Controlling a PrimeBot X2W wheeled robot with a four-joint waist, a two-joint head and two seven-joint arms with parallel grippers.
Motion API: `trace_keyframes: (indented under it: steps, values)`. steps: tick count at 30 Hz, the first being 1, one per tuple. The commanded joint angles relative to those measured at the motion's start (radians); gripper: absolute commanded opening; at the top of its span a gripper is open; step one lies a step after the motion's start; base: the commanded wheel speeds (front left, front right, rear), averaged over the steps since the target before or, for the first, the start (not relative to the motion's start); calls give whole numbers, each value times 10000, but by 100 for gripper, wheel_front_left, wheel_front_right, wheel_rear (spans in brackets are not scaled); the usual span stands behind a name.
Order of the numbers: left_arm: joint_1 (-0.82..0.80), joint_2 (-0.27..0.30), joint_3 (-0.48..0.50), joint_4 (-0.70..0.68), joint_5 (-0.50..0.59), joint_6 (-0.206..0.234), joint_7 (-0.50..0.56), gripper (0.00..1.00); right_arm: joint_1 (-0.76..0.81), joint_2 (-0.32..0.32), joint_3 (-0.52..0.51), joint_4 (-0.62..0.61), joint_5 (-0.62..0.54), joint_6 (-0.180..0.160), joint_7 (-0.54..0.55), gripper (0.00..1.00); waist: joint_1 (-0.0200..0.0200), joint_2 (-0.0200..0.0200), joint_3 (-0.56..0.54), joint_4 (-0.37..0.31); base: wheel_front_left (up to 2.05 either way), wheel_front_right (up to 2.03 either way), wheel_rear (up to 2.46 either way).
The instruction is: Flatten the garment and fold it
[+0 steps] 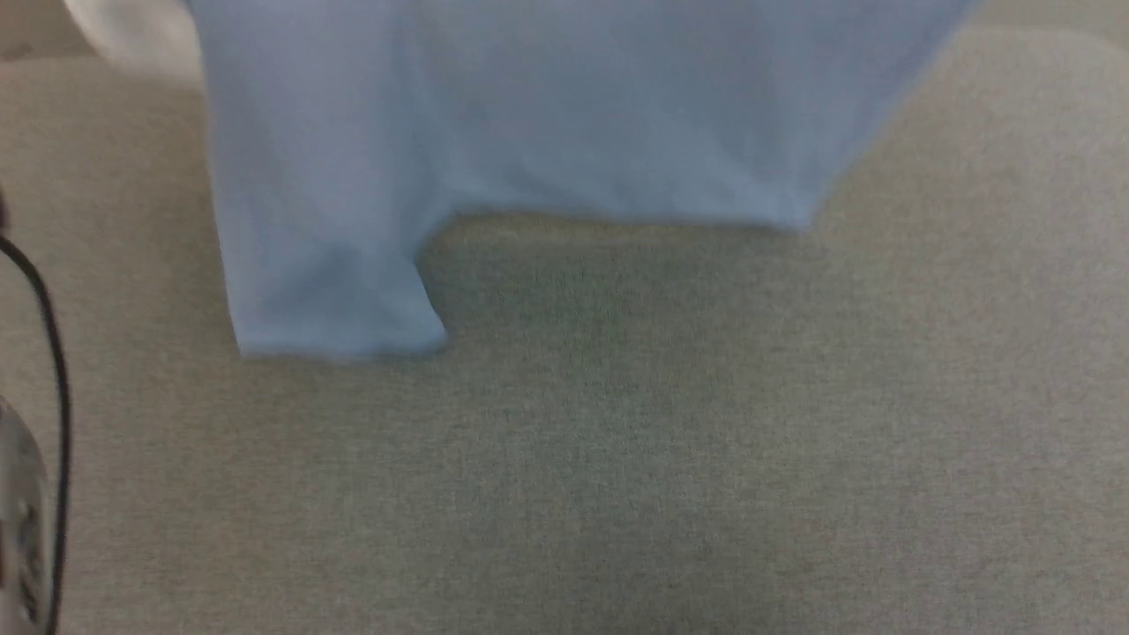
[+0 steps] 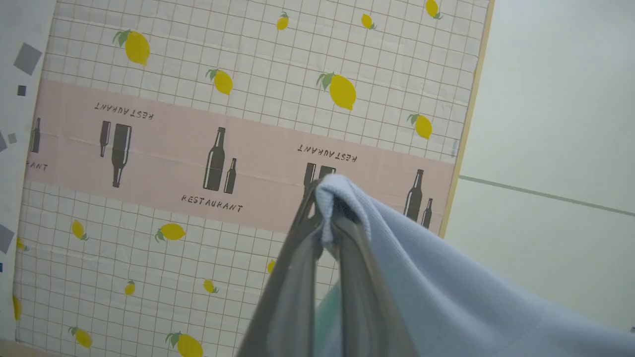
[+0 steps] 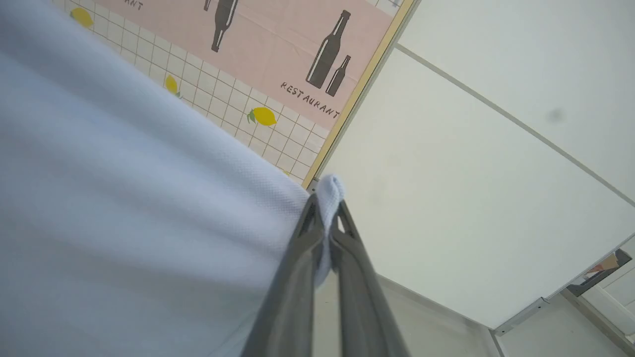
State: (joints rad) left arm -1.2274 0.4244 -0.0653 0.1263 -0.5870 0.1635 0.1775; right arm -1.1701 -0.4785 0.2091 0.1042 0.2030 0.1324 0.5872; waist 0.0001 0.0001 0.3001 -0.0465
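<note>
Beige cloth surface (image 1: 617, 459), garment (image 1: 529, 115) hanging vertically above, left end effector (image 2: 323, 213) and right end effector (image 3: 327, 218) pinching it.

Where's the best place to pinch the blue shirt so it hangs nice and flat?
By its upper edge, one pinch out at each side, coming in from the outer ends. The left gripper and right gripper each hold a small bunch of the shirt at their fingertips that way, so its cloth hangs spread wide over the beige surface. One flap hangs lower.
</note>
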Motion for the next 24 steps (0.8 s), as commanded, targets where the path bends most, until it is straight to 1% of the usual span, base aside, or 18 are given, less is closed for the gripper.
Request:
trace_keyframes:
  steps: [1,6,10,12,15,19,24]
  values:
    - [-611,171,154,154,164,112,-298,0,-532,88,-18,295,-293,-17,-204,0,-1,-1,1772,-442,0,0,0]
    - [-2388,358,173,538,717,-32,-1518,0,-2341,702,-714,1102,-1577,-17,-1387,0,-1,-1,2687,-559,0,0,0]
    - [-3134,225,239,696,918,-137,-2705,0,-2900,1261,-1350,1639,-2514,-17,-2367,0,-1,-1,2958,-532,0,0,0]
    - [-3184,176,186,885,989,-230,-3091,0,-2847,1512,-1485,1947,-2704,-17,-2815,0,-1,-1,2952,-464,0,0,0]
    - [-2597,190,83,1412,979,-400,-3260,0,-2312,1723,-1418,2546,-2735,-17,-3237,0,-1,-1,2735,-328,0,0,0]
    - [-1145,363,-188,2271,1086,-641,-3289,0,-1096,1843,-1035,3297,-2466,-17,-3624,0,-1,-1,2163,-128,0,0,0]
    - [1145,598,-825,3185,1269,-989,-2806,0,738,1853,-406,3938,-1689,-17,-3841,0,-1,-1,1167,167,0,0,0]
